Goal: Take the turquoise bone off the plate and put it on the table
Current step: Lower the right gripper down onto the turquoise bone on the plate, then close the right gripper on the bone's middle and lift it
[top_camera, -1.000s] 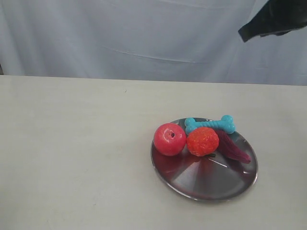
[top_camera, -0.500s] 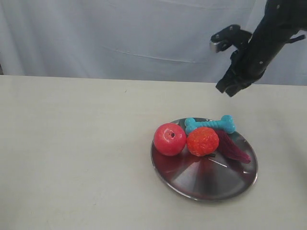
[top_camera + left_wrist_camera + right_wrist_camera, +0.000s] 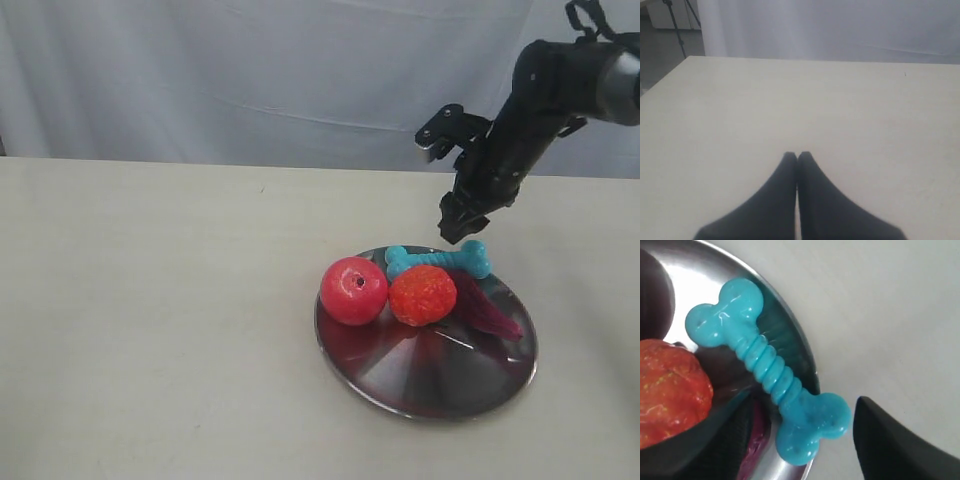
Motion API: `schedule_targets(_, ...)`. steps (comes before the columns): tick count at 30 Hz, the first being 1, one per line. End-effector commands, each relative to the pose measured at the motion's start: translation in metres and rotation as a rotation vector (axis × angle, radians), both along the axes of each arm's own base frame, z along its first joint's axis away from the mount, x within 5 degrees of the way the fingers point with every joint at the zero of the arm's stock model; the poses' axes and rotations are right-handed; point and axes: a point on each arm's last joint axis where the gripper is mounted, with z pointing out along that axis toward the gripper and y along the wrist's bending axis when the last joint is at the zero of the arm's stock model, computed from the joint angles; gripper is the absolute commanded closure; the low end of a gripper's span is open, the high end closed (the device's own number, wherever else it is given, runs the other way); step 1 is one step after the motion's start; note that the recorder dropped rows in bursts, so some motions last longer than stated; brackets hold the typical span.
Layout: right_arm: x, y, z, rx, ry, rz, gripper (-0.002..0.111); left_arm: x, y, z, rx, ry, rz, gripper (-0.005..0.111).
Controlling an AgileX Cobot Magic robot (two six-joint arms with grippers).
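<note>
Right wrist view puts the right end effector (image 3: 800, 410) partly open, its two dark fingers standing apart with one knobbed end of the turquoise bone (image 3: 767, 370) showing between them. We see nothing gripped, and we cannot tell whether either finger touches the toy. From the exterior view, we place this end effector just above the bone, tips pointing down from the dark arm (image 3: 545, 100). The bone lies on the plate (image 3: 430, 385), along its far edge, with one knobbed end at the rim. Just beside its ribbed shaft sits an orange textured ball (image 3: 667, 390), and a purple toy (image 3: 755, 440) lies close to the other knob. A red ball (image 3: 353, 290) rests at the plate's left edge, next to the orange one. The plate stands on the pale counter (image 3: 150, 300), with a white cloth backdrop (image 3: 250, 70) behind. Over a bare stretch of counter, well apart from all this, the left end effector (image 3: 797, 156) has its fingers pressed together and holds nothing.
</note>
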Motion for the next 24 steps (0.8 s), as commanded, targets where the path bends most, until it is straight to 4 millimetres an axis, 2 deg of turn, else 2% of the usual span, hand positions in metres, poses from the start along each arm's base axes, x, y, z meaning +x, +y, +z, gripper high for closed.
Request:
schedule_targets(1, 0.005, 0.0, -0.01, -0.013, -0.003, 0.035, 0.051, 0.0, 0.0, 0.0, -0.004, -0.004, 0.006, 0.107)
schedule_targets(6, 0.006, 0.001, -0.023, -0.018, 0.032, 0.08, 0.051, 0.0, 0.0, 0.0, -0.004, -0.004, 0.006, 0.107)
schedule_targets(18, 0.011, 0.018, -0.057, -0.019, 0.097, 0.16, 0.051, 0.0, 0.0, 0.0, -0.004, -0.004, 0.006, 0.107)
schedule_targets(20, 0.013, 0.02, -0.06, -0.022, 0.089, 0.163, 0.057, 0.0, 0.0, 0.0, -0.004, -0.004, 0.006, 0.107)
schedule_targets(24, 0.014, 0.019, -0.061, -0.025, 0.079, 0.16, 0.087, 0.0, 0.0, 0.0, -0.004, -0.004, 0.006, 0.107)
